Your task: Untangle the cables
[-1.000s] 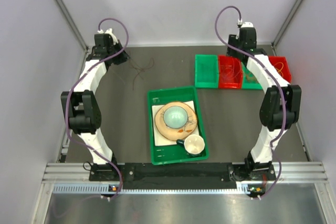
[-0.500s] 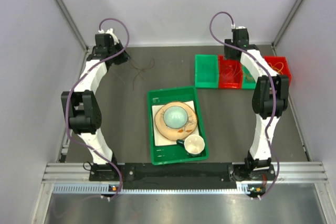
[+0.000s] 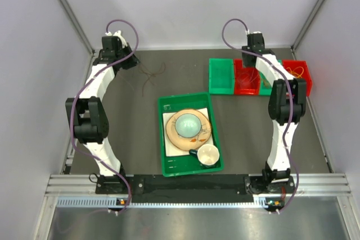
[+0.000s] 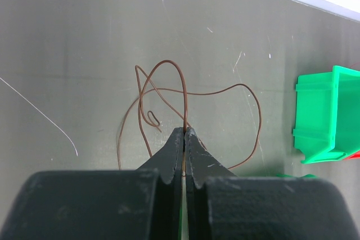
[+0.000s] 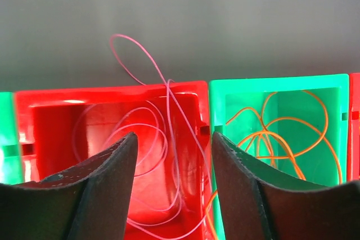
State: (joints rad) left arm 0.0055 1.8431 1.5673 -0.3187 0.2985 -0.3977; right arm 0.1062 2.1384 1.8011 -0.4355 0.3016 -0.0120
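A thin brown cable (image 4: 169,91) lies in loose loops on the dark table; in the top view it (image 3: 151,74) sits at the back left. My left gripper (image 4: 184,132) is shut on one strand of it, well above the table (image 3: 126,63). My right gripper (image 5: 173,139) is open, hovering over a red bin (image 5: 56,122) that holds a pink cable (image 5: 163,111). Beside it a green bin (image 5: 332,105) holds an orange cable (image 5: 281,133). In the top view the right gripper (image 3: 254,60) is over the row of bins.
A row of green and red bins (image 3: 222,77) stands at the back right. A green tray (image 3: 169,167) with a plate, a bowl and a cup sits mid-table. Grey walls close in the back and sides.
My right arm has come down toward the red bin. The left arm holds still with the brown cable.
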